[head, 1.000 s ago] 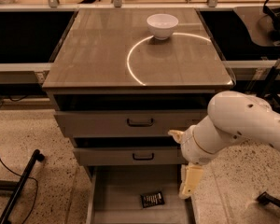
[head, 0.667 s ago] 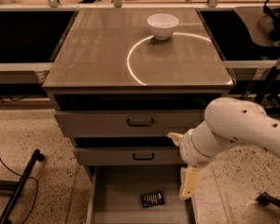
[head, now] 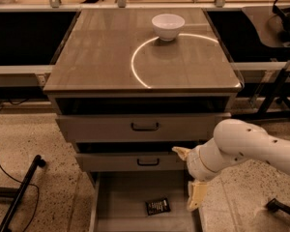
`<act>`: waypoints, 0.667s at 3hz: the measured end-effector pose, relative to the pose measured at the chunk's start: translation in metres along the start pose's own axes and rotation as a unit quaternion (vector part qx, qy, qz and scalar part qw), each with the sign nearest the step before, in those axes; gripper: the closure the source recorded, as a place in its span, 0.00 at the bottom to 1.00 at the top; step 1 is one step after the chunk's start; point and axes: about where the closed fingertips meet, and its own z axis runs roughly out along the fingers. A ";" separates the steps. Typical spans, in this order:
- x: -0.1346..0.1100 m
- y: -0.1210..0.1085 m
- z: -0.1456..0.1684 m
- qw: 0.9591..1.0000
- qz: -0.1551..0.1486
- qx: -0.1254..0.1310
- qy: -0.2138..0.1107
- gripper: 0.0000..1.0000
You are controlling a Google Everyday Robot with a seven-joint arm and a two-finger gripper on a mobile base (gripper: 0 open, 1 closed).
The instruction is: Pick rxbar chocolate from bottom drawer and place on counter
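The rxbar chocolate [head: 157,206] is a small dark bar with pale lettering, lying flat on the floor of the bottom drawer [head: 121,202], which is pulled open. My gripper [head: 189,175] hangs at the drawer's right side, just right of and above the bar, not touching it. Its two pale fingers are spread, one [head: 181,152] by the middle drawer's front and one [head: 195,198] pointing down over the drawer's right edge. The counter [head: 101,57] is the glossy brown cabinet top with a white arc line.
A white bowl [head: 167,26] stands at the back of the counter on the arc line. The two upper drawers [head: 145,126] with black handles are slightly open. A black stand leg [head: 19,192] and a cable lie on the floor at left. Another black stand [head: 275,88] is at right.
My arm and gripper have moved down a little toward the open bottom drawer. The bar, bowl and drawers have not moved.
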 end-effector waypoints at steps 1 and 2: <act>0.017 0.000 0.036 0.999 -0.014 -0.007 -0.029 0.00; 0.017 0.001 0.037 0.999 -0.015 -0.007 -0.029 0.00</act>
